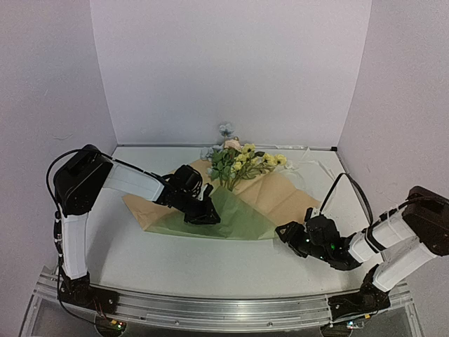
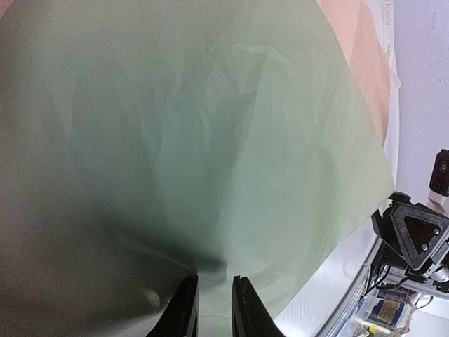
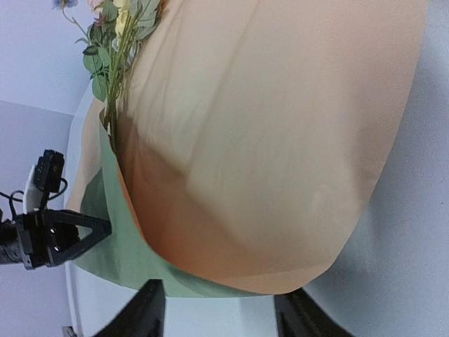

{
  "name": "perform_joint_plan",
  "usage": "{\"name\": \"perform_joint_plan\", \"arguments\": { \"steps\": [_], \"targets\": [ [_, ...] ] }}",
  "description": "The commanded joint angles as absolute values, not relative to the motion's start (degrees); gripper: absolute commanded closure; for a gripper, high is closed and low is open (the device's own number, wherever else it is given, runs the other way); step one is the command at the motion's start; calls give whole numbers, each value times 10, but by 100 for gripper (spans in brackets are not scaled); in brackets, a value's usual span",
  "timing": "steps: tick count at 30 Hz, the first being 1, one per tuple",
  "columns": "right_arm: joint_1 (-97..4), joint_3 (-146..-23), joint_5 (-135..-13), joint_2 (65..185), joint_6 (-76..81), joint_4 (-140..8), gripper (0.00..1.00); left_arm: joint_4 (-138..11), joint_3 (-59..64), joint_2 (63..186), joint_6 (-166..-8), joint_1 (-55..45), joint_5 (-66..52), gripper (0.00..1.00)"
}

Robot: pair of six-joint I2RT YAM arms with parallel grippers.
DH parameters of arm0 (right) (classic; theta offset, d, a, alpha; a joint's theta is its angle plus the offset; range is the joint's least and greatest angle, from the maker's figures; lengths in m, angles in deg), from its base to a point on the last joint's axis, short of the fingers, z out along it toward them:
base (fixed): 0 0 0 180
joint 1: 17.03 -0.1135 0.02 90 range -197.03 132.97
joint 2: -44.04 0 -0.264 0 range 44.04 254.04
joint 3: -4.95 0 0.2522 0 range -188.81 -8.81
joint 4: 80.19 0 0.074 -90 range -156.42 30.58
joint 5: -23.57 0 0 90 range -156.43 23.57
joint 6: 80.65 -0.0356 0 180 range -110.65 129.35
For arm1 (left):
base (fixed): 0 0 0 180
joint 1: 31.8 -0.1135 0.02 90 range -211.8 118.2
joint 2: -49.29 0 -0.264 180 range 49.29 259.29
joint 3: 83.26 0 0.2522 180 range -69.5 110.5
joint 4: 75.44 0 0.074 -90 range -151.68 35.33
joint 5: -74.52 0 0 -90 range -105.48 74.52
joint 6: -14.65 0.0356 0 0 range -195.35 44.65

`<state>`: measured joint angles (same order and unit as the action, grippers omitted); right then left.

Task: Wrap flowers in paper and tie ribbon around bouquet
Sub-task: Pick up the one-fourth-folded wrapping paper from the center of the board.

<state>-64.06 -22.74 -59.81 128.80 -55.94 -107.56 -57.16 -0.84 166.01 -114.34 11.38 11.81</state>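
Observation:
The paper [image 1: 242, 219] lies mid-table, green on one face and tan [image 1: 280, 193] on the other, with a green flap folded over the stems. The flowers [image 1: 238, 160], yellow with a pink and a bluish bloom, stick out at its far end, and their stems show in the right wrist view [image 3: 116, 77]. My left gripper [image 1: 205, 214] is down on the green flap, its jaws [image 2: 214, 302] nearly together and pressing on the paper [image 2: 210, 140]. My right gripper [image 1: 284, 232] stands open [image 3: 221, 316] just short of the paper's near right corner [image 3: 280, 140]. The ribbon [image 1: 314, 167] lies behind at the right.
White walls close in the table [image 1: 175, 260] on three sides. An aluminium rail [image 1: 210, 309] runs along the near edge by the arm bases. The ribbon's lettered edge [image 2: 384, 21] shows past the paper in the left wrist view.

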Motion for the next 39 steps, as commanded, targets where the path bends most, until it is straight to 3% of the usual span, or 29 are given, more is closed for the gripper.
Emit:
{"name": "perform_joint_plan", "arguments": {
  "steps": [1, 5, 10, 16, 24, 31, 36, 39],
  "targets": [
    [-644, -201, -578, 1282, -596, -1082, 34, -566, 16, 1668, -1139, 114, 118, 82],
    [-642, -195, -568, 1310, -596, -1116, 24, -565, 19, 1670, -1139, 115, 120, 82],
    [-629, -214, -581, 1357, -583, -1156, 27, -565, 24, 1672, -1139, 114, 121, 82],
    [-621, -216, -585, 1404, -559, -1223, 44, -567, 25, 1675, -1142, 114, 123, 82],
    [-621, -199, -575, 1380, -541, -1243, 55, -563, 30, 1678, -1142, 114, 122, 82],
    [-621, -212, -589, 1369, -534, -1240, 83, -560, 34, 1680, -1141, 114, 124, 82],
    [-622, -230, -592, 1327, -515, -1186, 98, -560, 33, 1678, -1141, 114, 124, 82],
    [-628, -250, -576, 1273, -490, -1101, 99, -565, 33, 1674, -1143, 113, 132, 82]
  ]
}}
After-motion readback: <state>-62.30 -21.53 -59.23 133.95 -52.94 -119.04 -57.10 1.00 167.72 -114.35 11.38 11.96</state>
